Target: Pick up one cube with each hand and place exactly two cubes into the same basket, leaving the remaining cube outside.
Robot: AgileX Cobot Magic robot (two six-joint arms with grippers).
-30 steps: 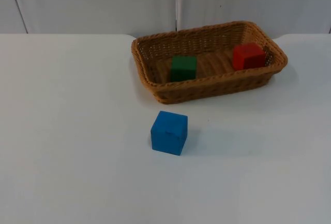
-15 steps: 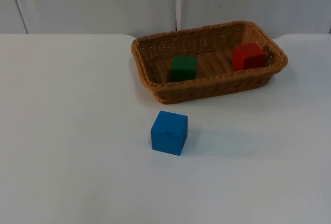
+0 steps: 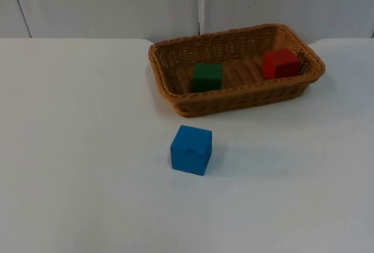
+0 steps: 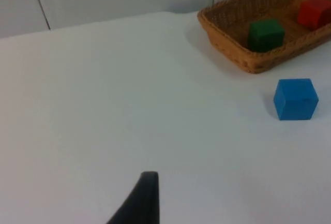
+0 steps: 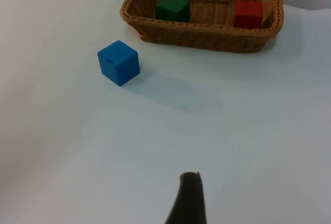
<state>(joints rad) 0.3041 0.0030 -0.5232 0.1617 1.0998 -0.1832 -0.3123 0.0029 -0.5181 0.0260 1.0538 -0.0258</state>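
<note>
Nearest on the white worktop [image 3: 87, 148] sits the blue cube [image 3: 191, 149], alone and well apart from anything that could nudge it, a short way in front of the wicker basket [image 3: 175, 92]. Beyond it, inside the basket, the green cube [image 3: 207, 76] rests toward the near-left part of the floor and the red cube [image 3: 281, 62] against the far-right wall, the two clearly separated and both fully below the rim. Judged from this layout, the count is already right: two cubes in one basket, one outside, so the step in hand is to finish cleanly, not to grasp anything more. Each wrist view looks out over the scene from a distance; the left tool [image 4: 140, 198] and the right tool [image 5: 189, 198] each show a single dark fingertip over bare worktop, far from the cubes, and I cannot tell how wide either one is open, though nothing is seen in its hold. To do this well, both arms should wait back where they are, or retreat upward and outward if they move at all, never sweeping low across the blue cube or brushing the basket's near rim, since a knock could push the cube or shift the basket.
</note>
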